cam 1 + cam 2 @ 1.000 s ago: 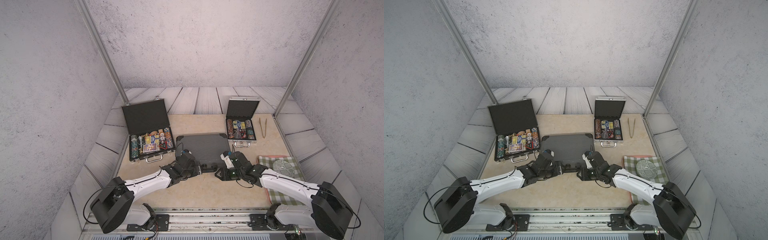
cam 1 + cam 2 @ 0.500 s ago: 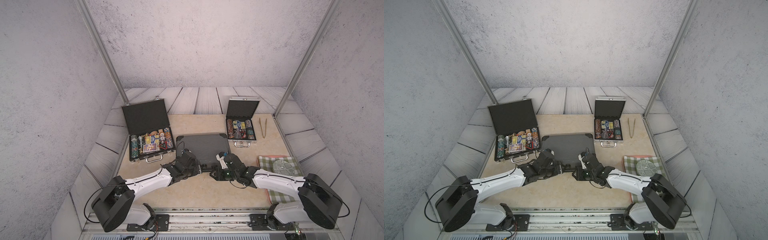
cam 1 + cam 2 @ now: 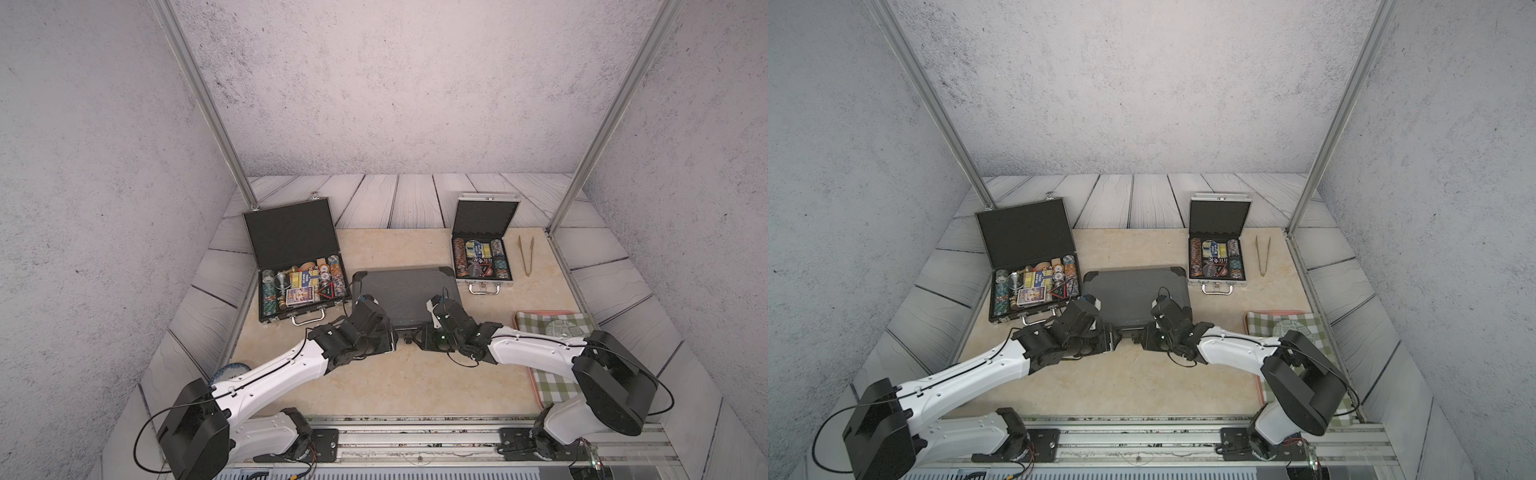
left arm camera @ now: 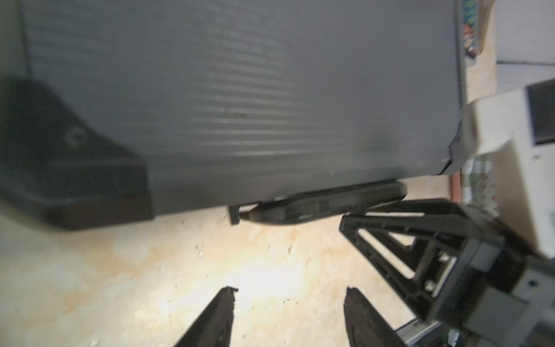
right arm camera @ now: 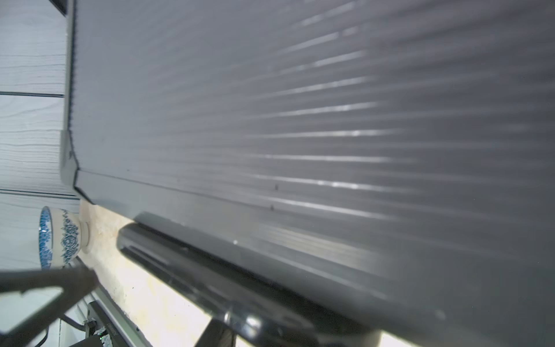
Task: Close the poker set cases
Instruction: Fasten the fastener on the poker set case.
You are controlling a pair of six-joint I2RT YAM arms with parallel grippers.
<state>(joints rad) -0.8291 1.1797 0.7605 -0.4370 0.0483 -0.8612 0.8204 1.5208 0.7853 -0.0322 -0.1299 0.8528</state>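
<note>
The large dark-grey ribbed case [image 3: 405, 291] lies with its lid down in the middle of the mat. The black case [image 3: 297, 257] at the left and the small silver case [image 3: 482, 245] at the right both stand open, full of chips. My left gripper [image 4: 288, 293] hovers open over bare mat just in front of the grey case's black handle [image 4: 324, 204], holding nothing. My right gripper [image 3: 410, 338] is at that handle's right end. In the right wrist view the handle [image 5: 210, 270] crosses one finger [image 5: 216, 333] and the other finger is hidden.
Brass tongs [image 3: 525, 255] lie right of the silver case. A checked cloth [image 3: 552, 386] with a patterned plate [image 3: 567, 328] sits under the right arm. A blue-and-white bowl [image 3: 228, 370] stands at the mat's front left. A metal rail [image 3: 415, 436] runs along the front.
My right gripper has slid left along the grey case's front edge to the handle. The left gripper has risen a little, with its jaws somewhat narrower.
</note>
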